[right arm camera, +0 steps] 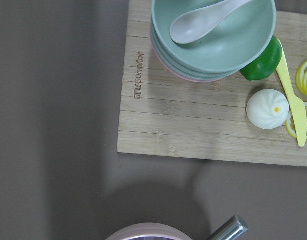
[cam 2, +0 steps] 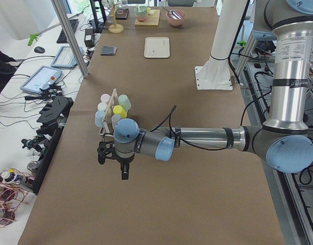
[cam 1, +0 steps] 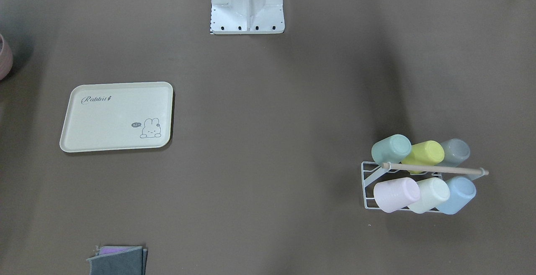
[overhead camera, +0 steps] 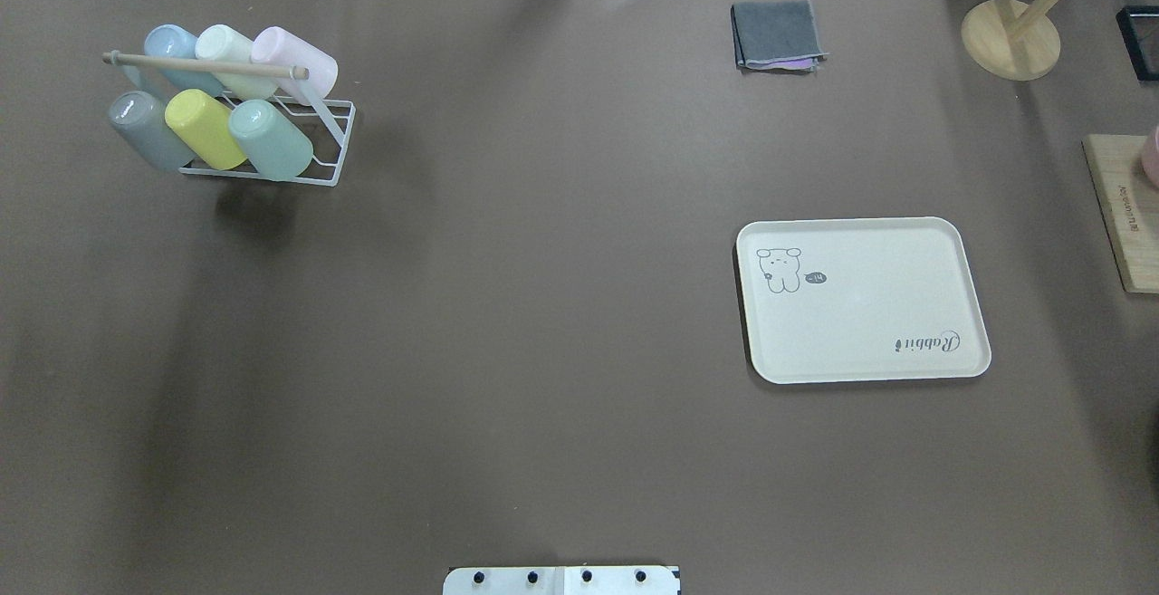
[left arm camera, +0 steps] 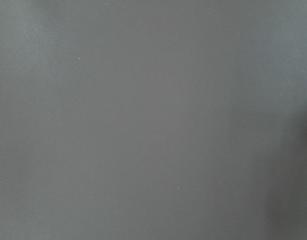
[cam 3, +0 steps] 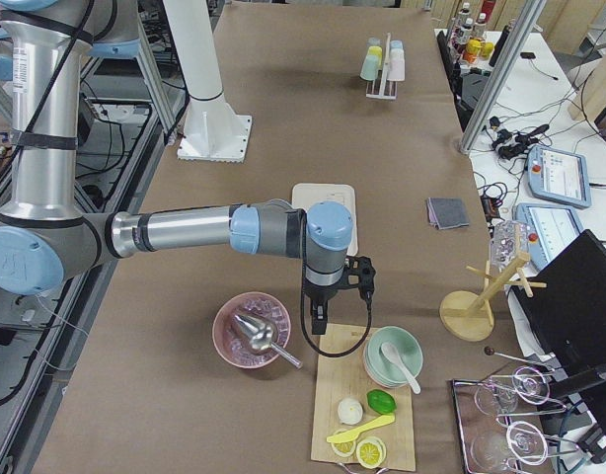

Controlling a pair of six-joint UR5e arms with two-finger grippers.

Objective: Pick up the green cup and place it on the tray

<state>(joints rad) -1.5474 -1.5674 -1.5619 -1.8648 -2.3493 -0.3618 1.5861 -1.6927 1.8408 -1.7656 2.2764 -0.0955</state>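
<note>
The pale mint-green cup [cam 1: 391, 149] lies tilted on a white wire rack [cam 1: 367, 183], at the end of the row nearest the robot, next to a yellow-green cup [cam 1: 425, 154]. It also shows in the overhead view [overhead camera: 270, 139]. The cream "Rabbit" tray [cam 1: 117, 116] lies flat and bare far across the table, also in the overhead view [overhead camera: 860, 301]. My left gripper [cam 2: 112, 167] hangs above the table short of the rack. My right gripper [cam 3: 340, 301] hangs past the tray, over a wooden board. Both show only in the side views, so I cannot tell whether they are open or shut.
The rack holds several other cups under a wooden bar [overhead camera: 204, 65]. A folded grey cloth [overhead camera: 777, 35] lies at the table's far edge. A wooden board [right arm camera: 213, 120] carries stacked bowls [right arm camera: 213, 40] with a spoon and food. A pink bowl [cam 3: 251, 331] stands beside it.
</note>
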